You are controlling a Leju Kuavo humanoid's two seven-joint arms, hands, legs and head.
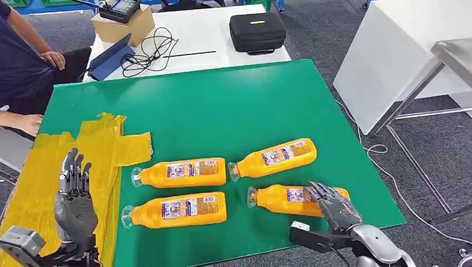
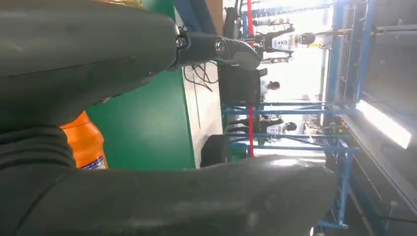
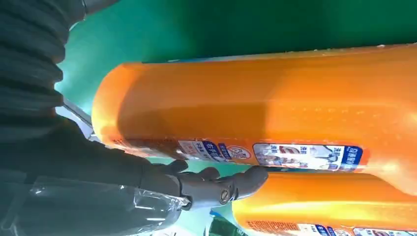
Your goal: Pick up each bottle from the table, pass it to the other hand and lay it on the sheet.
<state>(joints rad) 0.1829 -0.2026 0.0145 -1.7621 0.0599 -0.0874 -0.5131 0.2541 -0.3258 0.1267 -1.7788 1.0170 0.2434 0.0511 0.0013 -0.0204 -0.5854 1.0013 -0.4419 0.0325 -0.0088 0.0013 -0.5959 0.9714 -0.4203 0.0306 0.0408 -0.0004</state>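
At the far left a person's hand [image 1: 26, 123] rests at the edge of the green table [image 1: 222, 105], just beside the yellow sheet [image 1: 100, 147], which covers the near-left part of the table. The left hand [image 1: 75, 197] is raised over the sheet with its fingers [image 1: 69, 167] straight, apart and holding nothing. To its right four orange bottles lie on their sides on the bare green, none on the sheet, all with long axes running left to right and clear caps pointing left. The near-left bottle [image 1: 178, 209] and the far-left bottle [image 1: 181, 172] lie parallel, one behind the other. Further right, the far-right bottle [image 1: 275, 157] is tilted so its base end sits farther away than its cap. The near-right bottle [image 1: 289, 199] lies by the near edge, and the right hand [image 1: 334, 208] rests on top of its base end, fingers [image 1: 320, 192] spread over the body; whether they grip it, I cannot tell. Beyond the green table stands a white table [image 1: 195, 28] with a black case [image 1: 257, 32].
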